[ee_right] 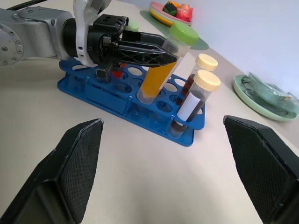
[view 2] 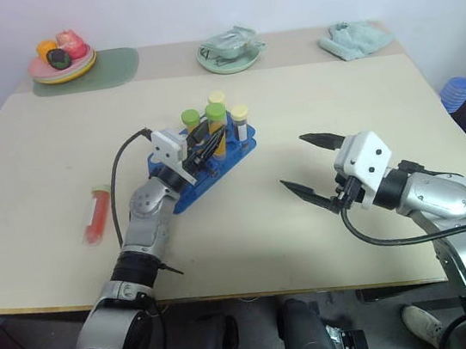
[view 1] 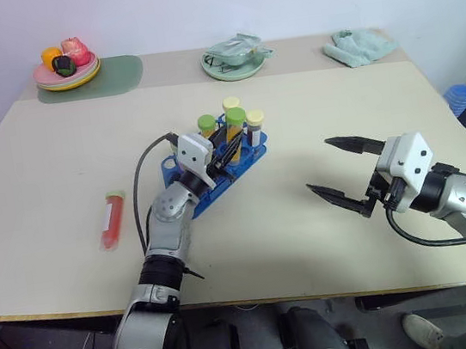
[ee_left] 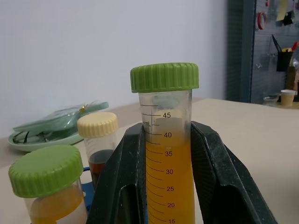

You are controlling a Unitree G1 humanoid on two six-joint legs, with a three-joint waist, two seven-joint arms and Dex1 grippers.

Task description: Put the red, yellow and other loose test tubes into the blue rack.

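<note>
Right wrist view had the left gripper [ee_right: 161, 51] clamped on the yellow tube [ee_right: 161, 74], tilted, upper centre, entering the blue rack [ee_right: 107, 95]. Right gripper [view 1: 337, 173] gaped empty. Letting go crooked could've jammed or tipped it.

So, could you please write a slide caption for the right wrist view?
Left gripper shut on the yellow-orange tube, lowering it into the blue rack beside two cream-capped tubes.
</note>
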